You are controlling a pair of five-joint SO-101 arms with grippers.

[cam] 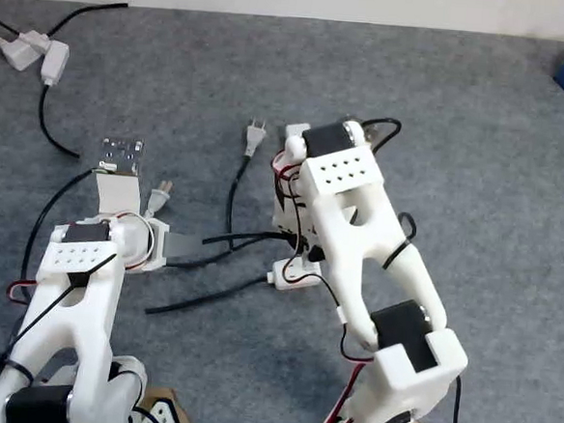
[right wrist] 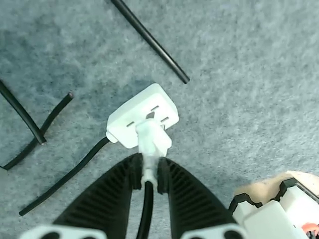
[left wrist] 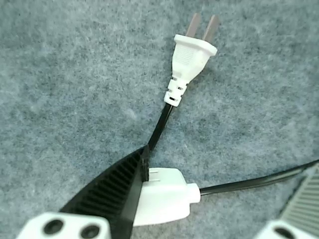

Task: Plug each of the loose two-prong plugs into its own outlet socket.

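The right gripper (right wrist: 147,172) is closed on a white two-prong plug (right wrist: 152,140), whose front end is against a white square outlet socket (right wrist: 142,117) just ahead of the fingertips. The left gripper (left wrist: 229,164) gapes wide. A white oblong socket (left wrist: 164,196) touches one of its fingers, and a second white plug (left wrist: 192,55) lies farther ahead on the grey carpeted bench (left wrist: 65,89).

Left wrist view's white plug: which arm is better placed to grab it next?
Left. The left gripper is open just behind the white plug, which lies free on the carpet. The right gripper is shut on a second plug at a socket block.
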